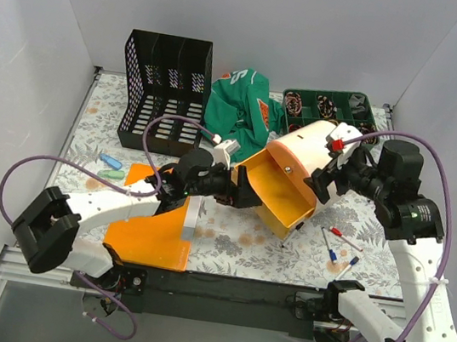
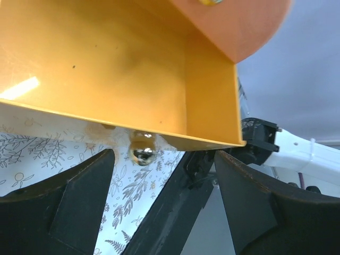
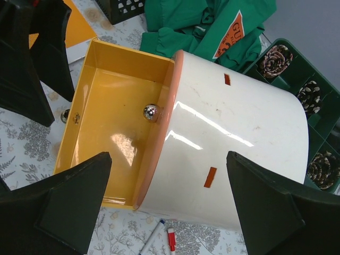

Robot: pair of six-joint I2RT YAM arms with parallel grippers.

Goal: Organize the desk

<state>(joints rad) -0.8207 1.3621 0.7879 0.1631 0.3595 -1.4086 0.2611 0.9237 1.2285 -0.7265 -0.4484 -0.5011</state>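
The flowered surface [image 1: 233, 253] lies beneath both hands, and between them a yellow drawer [image 1: 280, 198] tilts out of its white rounded case [image 1: 304, 152]. The left hand [image 2: 164, 158] is open and holds nothing, with the drawer's rim just ahead of its fingers. The right hand [image 3: 169, 156] is spread wide above the case, fingers apart on either side, with a green cloth [image 1: 238, 104] and a tray of pine cones [image 1: 332, 109] beyond it and pens [image 1: 343, 240] on its near side.
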